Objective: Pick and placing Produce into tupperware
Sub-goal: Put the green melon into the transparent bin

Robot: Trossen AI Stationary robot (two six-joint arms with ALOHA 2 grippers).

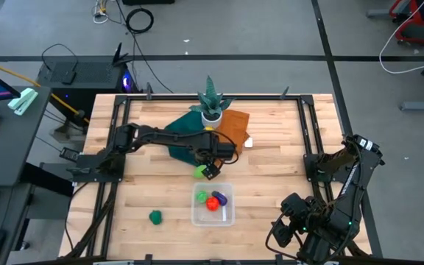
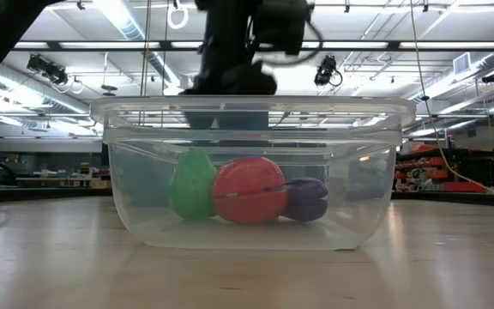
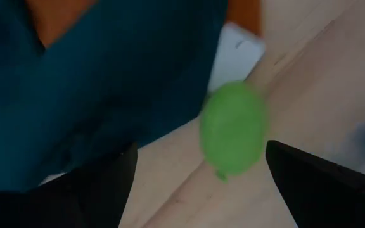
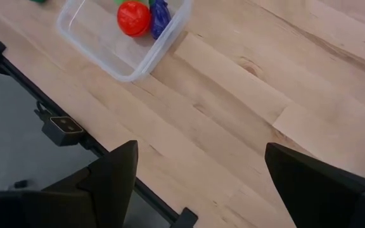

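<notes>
The clear tupperware tub [image 1: 213, 216] stands on the table's near middle and holds a green [image 2: 193, 184], a red [image 2: 250, 190] and a purple [image 2: 305, 199] piece of produce. A light green piece [image 3: 233, 130] lies on the wood just beyond the tub, beside the teal cloth [image 3: 106, 76]. My left gripper [image 1: 209, 169] hangs open over it and points down, with a finger on either side [image 3: 200, 149], apart from it. Another green piece [image 1: 155, 216] lies to the tub's left. My right gripper [image 1: 285, 228] waits open [image 4: 200, 149] at the near right.
A spiky plant in a white pot [image 1: 212, 107] stands at the far middle on the teal cloth [image 1: 186, 131] and orange cloth [image 1: 235, 125]. A small white card [image 1: 249, 143] lies beside the orange cloth. Black rails [image 1: 112, 147] line the table's sides.
</notes>
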